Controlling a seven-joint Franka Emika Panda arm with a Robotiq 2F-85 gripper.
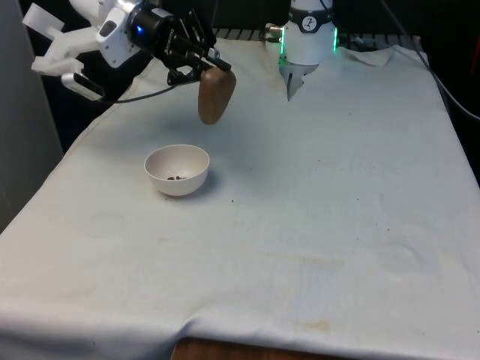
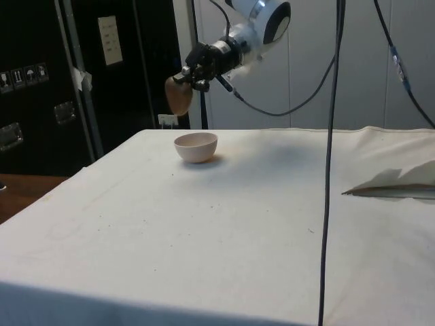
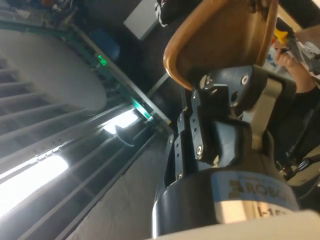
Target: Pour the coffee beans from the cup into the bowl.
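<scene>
In the upper left of the front frame the end effector (image 1: 204, 66) is clenched on the rim of a brown cup (image 1: 216, 96), holding it in the air above the counter (image 1: 315, 195). The cup hangs tipped far over: its long axis runs steeply, nearly vertical, with a side edge lowest and leaning a little toward the front view's left, and the rim up at the fingers. In the side frame the cup (image 2: 178, 95) sits upper left of centre, just above and beside the white bowl (image 2: 196, 147), apart from it. In the wrist view the cup's rim (image 3: 220, 45) curves across the top of the frame, pinched at the fingers (image 3: 227, 85).

The bowl (image 1: 177, 169) stands upright on the white cloth, left of centre in the front frame, below and slightly left of the cup. A few dark coffee beans (image 1: 176, 178) lie in its bottom.
</scene>
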